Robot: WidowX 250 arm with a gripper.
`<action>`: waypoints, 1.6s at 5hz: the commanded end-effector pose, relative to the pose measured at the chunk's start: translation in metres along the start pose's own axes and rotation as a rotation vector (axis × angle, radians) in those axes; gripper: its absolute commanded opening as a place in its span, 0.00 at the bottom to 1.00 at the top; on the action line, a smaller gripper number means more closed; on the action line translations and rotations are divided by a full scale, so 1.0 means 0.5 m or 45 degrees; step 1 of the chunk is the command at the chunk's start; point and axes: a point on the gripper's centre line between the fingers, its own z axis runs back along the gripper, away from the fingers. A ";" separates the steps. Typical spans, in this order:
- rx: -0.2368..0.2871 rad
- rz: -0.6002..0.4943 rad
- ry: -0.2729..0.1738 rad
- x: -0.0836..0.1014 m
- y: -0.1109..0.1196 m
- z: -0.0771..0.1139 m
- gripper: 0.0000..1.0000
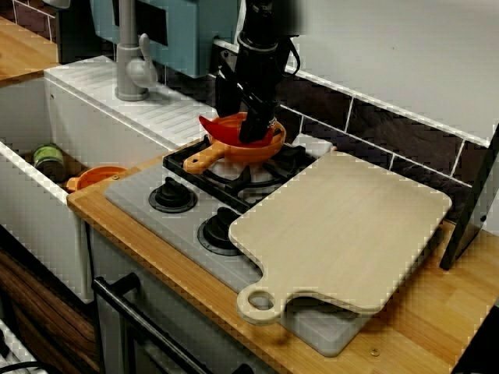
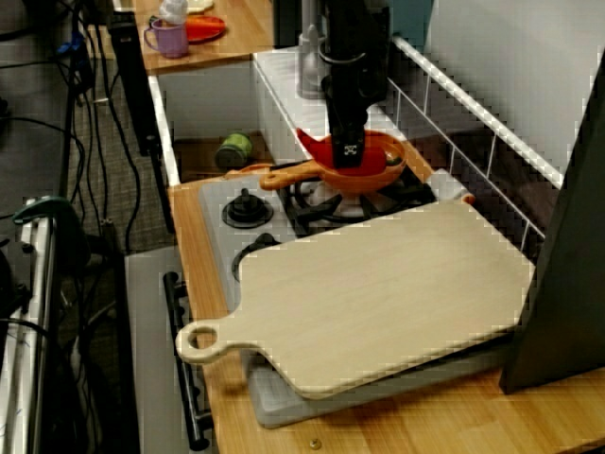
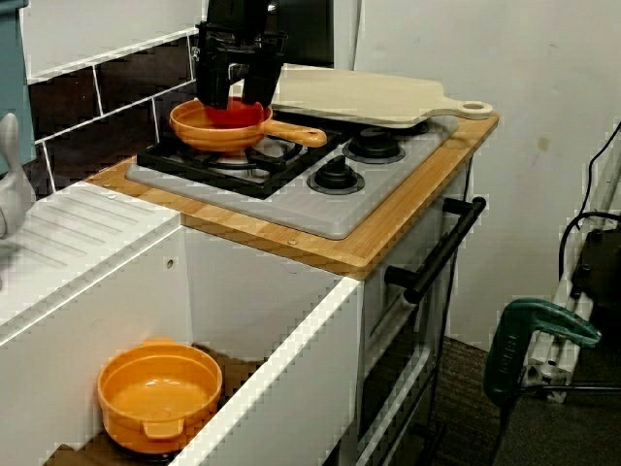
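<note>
My tool (image 3: pixel 236 97) hangs low over the one orange pan (image 3: pixel 194 131). Its two fingers stand apart on either side of a single red piece (image 3: pixel 236 116) lying in the pan. I cannot tell whether they pinch it or only straddle it. The pan sits right under the tool on a back burner of the grey stove (image 3: pixel 291 199), its handle pointing toward the stove's front.

In the view from the stove's front, one pale cutting board (image 1: pixel 343 226) lies just right of the tool, covering that half of the stove. Two black knobs (image 1: pixel 172 195) stand in front of the tool, toward the bench (image 1: pixel 437 312) edge. Left of it, well apart and lower, the sink (image 1: pixel 31 210) holds one orange bowl (image 3: pixel 160 398) and one green can (image 1: pixel 49 160). One grey tap (image 1: pixel 132 66) rises behind.
</note>
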 end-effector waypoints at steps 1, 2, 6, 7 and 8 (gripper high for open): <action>-0.006 0.049 -0.043 0.015 0.021 0.035 1.00; -0.067 0.040 -0.024 0.012 0.027 0.041 1.00; -0.197 0.004 0.001 0.010 0.038 0.040 1.00; -0.203 0.012 0.006 0.018 0.031 0.033 1.00; -0.204 0.034 0.021 0.030 0.024 0.021 1.00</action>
